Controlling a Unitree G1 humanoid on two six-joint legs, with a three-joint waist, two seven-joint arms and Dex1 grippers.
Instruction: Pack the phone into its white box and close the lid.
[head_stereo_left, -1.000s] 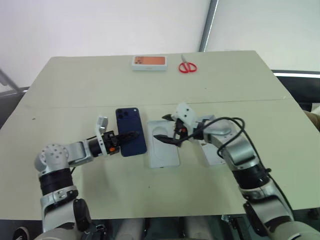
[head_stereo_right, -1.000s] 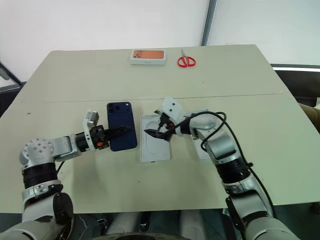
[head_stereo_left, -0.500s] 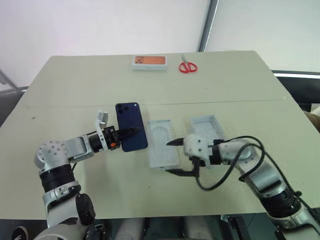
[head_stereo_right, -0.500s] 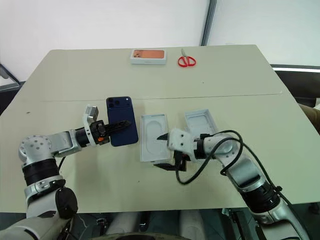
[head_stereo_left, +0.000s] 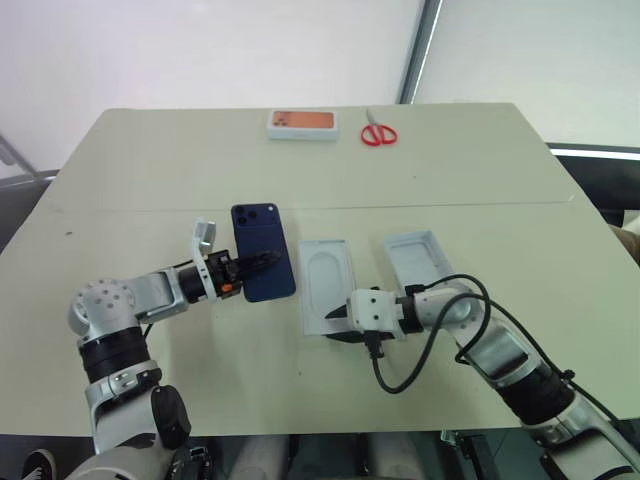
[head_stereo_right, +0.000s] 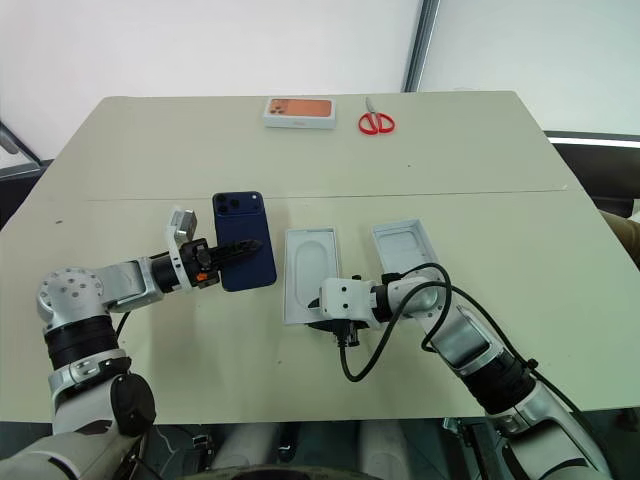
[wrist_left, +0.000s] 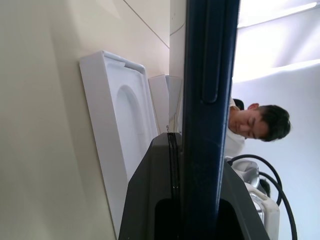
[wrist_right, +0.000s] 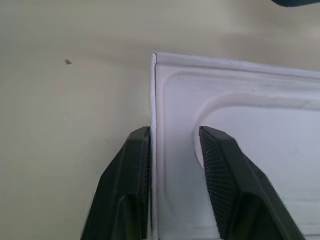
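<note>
The phone (head_stereo_left: 264, 251) is held by the left tool (head_stereo_left: 247, 267), whose fingers are clamped on its left long edge; its long axis runs roughly away from the robot, with the camera bump at the far end, and its glossy back is turned upward. In the left wrist view it is seen edge-on between the two black fingers (wrist_left: 150, 200). Just to its right, a flat white insert with an oval recess (head_stereo_left: 327, 284) lies on the worktop (head_stereo_left: 450, 170), its long axis nearly parallel to the phone's. The right tool (wrist_right: 172, 150) is set over the near corner of this insert, one finger outside the edge and the other on the recessed face; whether the edge is actually pinched cannot be told. Further right, a shallow white tray (head_stereo_left: 418, 258) lies open side up, parallel to the insert and apart from it. At the far edge, a white box with an orange phone picture (head_stereo_left: 302, 123) and red scissors (head_stereo_left: 377, 133) lie well apart from the rest. Bare worktop is seen between these and the nearer group.
</note>
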